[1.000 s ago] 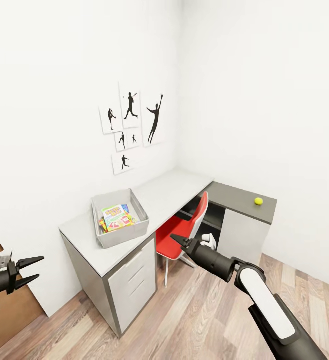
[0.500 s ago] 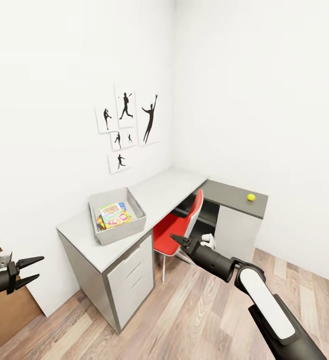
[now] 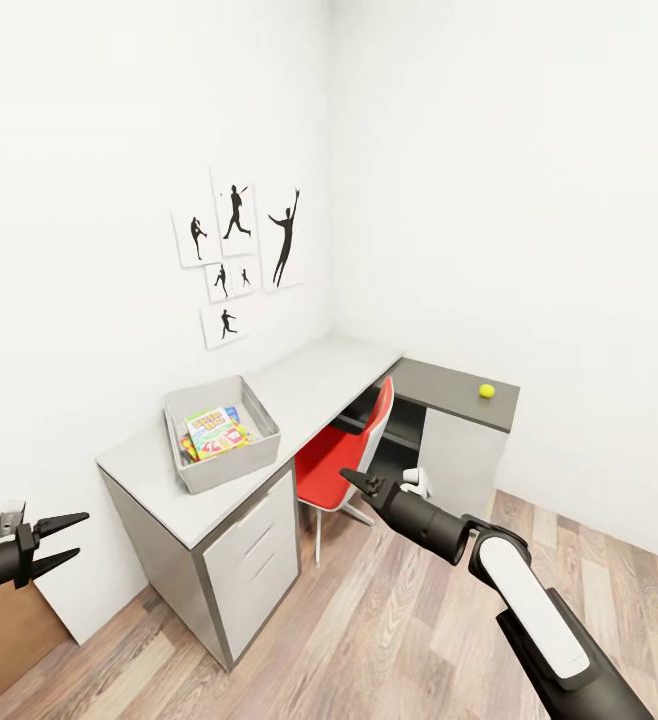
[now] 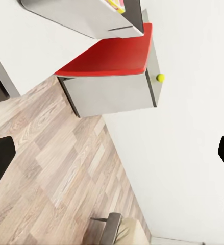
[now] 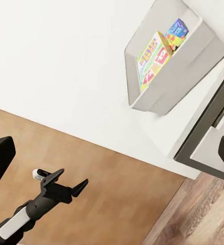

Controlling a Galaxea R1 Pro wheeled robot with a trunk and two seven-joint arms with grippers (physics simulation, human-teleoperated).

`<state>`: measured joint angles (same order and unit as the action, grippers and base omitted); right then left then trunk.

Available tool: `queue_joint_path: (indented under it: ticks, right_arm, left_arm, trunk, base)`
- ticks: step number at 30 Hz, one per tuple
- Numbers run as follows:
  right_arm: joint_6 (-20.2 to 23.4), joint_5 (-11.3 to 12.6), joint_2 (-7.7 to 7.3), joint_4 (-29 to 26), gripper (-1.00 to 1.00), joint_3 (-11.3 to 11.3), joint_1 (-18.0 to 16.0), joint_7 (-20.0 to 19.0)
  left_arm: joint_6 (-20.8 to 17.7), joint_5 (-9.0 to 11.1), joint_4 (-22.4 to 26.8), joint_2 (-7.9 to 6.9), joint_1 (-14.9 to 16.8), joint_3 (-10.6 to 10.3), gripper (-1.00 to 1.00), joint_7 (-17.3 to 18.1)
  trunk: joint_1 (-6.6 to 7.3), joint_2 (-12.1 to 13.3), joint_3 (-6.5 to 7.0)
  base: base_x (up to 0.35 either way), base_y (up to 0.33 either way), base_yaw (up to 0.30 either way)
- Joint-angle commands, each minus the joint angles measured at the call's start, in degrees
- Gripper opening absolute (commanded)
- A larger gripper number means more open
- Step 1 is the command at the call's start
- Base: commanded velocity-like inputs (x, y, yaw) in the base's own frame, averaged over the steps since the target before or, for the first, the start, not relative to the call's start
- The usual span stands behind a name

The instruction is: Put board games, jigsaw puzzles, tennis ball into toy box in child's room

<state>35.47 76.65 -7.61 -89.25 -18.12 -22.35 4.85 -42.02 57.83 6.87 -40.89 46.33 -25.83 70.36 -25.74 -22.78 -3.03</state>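
View shifted; toy box [image 3: 224, 462] holds board games [image 3: 212, 431].

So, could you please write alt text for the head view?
An L-shaped table in a white corner holds a grey toy box with colourful toys inside and a tennis ball on its far end. Both grippers, left and right, are empty.

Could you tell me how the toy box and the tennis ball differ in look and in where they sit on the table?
The toy box is a grey, slope-sided open bin; the tennis ball is a yellow-green sphere. The toy box is far larger than the tennis ball. The toy box stands on the white stretch of the table and holds colourful toys, while the tennis ball lies alone on the dark grey end. Both rest on the table.
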Motion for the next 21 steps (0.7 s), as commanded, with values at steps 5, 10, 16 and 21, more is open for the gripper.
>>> queue_joint_path:
  ticks: [5, 10, 16, 21]
  right_arm:
    - [0.04, 0.55, -0.04, -0.09, 1.00, -0.13, -0.07, 0.51]
    - [0.04, 0.60, -0.04, -0.07, 1.00, -0.10, -0.07, 0.51]
    - [0.04, 0.61, -0.04, 0.18, 1.00, -0.07, -0.07, 0.51]
    - [0.04, 0.61, -0.04, 0.28, 1.00, -0.07, -0.07, 0.51]
  left_arm:
    - [-0.44, 0.44, -0.01, -0.05, 0.07, -0.50, 1.00, 0.19]
    - [-0.33, 0.44, -0.01, -0.06, 0.07, -0.53, 1.00, 0.21]
    - [-0.26, 0.44, -0.01, -0.13, 0.07, -0.54, 1.00, 0.21]
    - [-0.13, 0.44, -0.06, -0.15, 0.07, -0.54, 1.00, 0.39]
  trunk:
    - [-0.04, -0.14, -0.14]
    - [-0.04, -0.14, -0.08]
    - [-0.04, -0.14, 0.19]
    - [-0.04, -0.14, 0.44]
  base:
    - [0.000, 0.000, -0.001]
    - [0.000, 0.000, -0.043]
    - [0.000, 0.000, -0.194]
    - [0.000, 0.000, -0.233]
